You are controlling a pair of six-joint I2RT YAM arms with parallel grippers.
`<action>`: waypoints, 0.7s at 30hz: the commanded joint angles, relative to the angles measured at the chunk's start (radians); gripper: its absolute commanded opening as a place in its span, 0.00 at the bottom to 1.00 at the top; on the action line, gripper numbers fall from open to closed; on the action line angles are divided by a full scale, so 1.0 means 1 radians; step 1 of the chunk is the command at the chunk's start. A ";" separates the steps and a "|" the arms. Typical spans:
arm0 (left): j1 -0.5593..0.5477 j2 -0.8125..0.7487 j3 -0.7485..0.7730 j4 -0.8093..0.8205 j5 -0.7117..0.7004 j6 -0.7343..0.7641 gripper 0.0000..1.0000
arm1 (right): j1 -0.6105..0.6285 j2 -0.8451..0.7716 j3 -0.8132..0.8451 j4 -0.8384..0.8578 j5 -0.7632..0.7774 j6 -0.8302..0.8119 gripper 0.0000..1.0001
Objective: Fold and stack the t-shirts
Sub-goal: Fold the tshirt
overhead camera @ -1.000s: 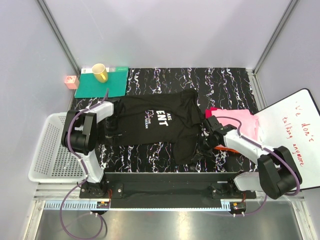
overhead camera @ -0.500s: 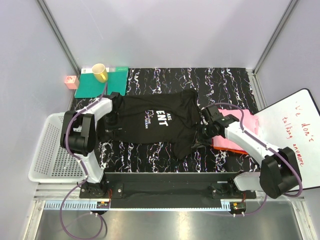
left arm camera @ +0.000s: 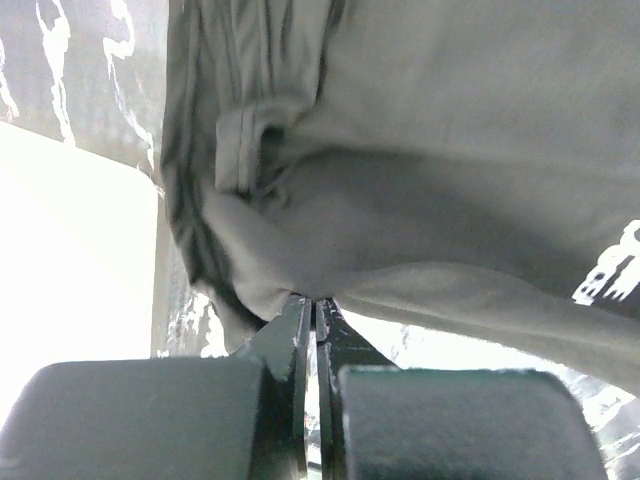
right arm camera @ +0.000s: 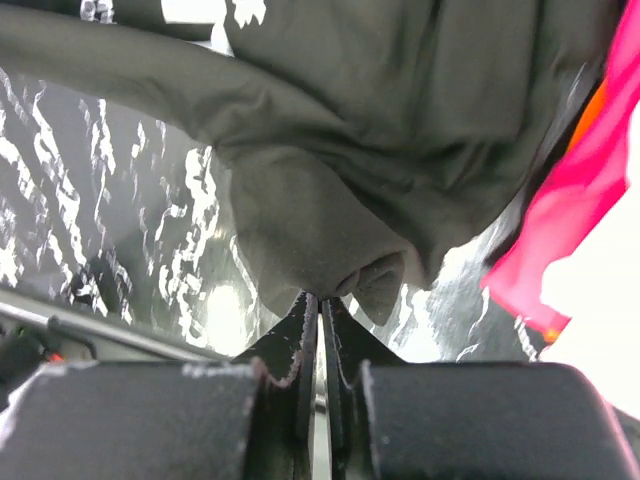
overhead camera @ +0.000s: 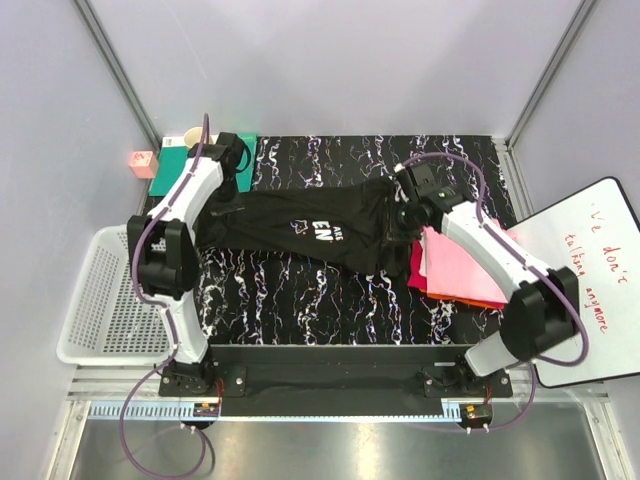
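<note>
Folding was unfinished: left gripper [left arm camera: 313, 305] and right gripper [right arm camera: 318, 300] each clamped tight onto the black shirt [overhead camera: 320, 228], stretched across mid-frame, unfolded, beside the folded stack [overhead camera: 465, 265] at right.

- Observed at bottom centre: left gripper [left arm camera: 316, 305], jaws pressed together with only a thin slit between them.
- Pinched at the tips: a bunched fold of the black t-shirt [left arm camera: 430, 150], spread above and filling most of the frame, washed to grey by the exposure.
- Noted at upper left of the cloth: a stitched hem [left arm camera: 240, 150] rolled into a short upright tube, possibly a sleeve edge.
- Recorded at right edge: part of the white lettering [left arm camera: 610, 275], cut off and unreadable.
- Visible in upper left corner: black marbled table [left arm camera: 40, 60].
- Logged at left: overexposed bright patch [left arm camera: 70, 260], content indeterminable.
</note>
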State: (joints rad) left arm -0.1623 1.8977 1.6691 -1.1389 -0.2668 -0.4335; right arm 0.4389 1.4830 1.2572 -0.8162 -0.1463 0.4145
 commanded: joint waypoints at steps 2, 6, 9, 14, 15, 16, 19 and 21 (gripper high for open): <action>0.015 0.130 0.225 -0.106 -0.071 0.022 0.00 | -0.052 0.162 0.161 -0.012 0.060 -0.109 0.07; 0.035 0.245 0.369 -0.151 -0.061 0.030 0.00 | -0.087 0.279 0.260 -0.008 0.065 -0.143 0.07; 0.055 0.300 0.452 -0.173 -0.046 0.035 0.00 | -0.101 0.370 0.369 -0.003 0.070 -0.161 0.07; 0.099 0.350 0.498 -0.182 -0.025 0.041 0.06 | -0.118 0.529 0.598 -0.018 0.065 -0.194 0.07; 0.105 0.365 0.500 -0.179 -0.017 0.048 0.15 | -0.117 0.551 0.634 -0.024 0.060 -0.195 0.07; 0.119 0.373 0.503 -0.176 -0.014 0.053 0.25 | -0.120 0.594 0.668 -0.035 0.053 -0.197 0.07; 0.141 0.411 0.533 -0.173 0.003 0.067 0.81 | -0.123 0.675 0.798 -0.066 0.047 -0.195 0.07; 0.145 0.428 0.541 -0.176 0.006 0.073 0.99 | -0.124 0.715 0.884 -0.080 0.045 -0.195 0.08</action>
State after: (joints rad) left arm -0.0364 2.2929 2.1483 -1.3041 -0.2810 -0.3832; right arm 0.3237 2.1315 1.9999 -0.8619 -0.0967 0.2398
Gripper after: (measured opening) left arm 0.907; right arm 0.074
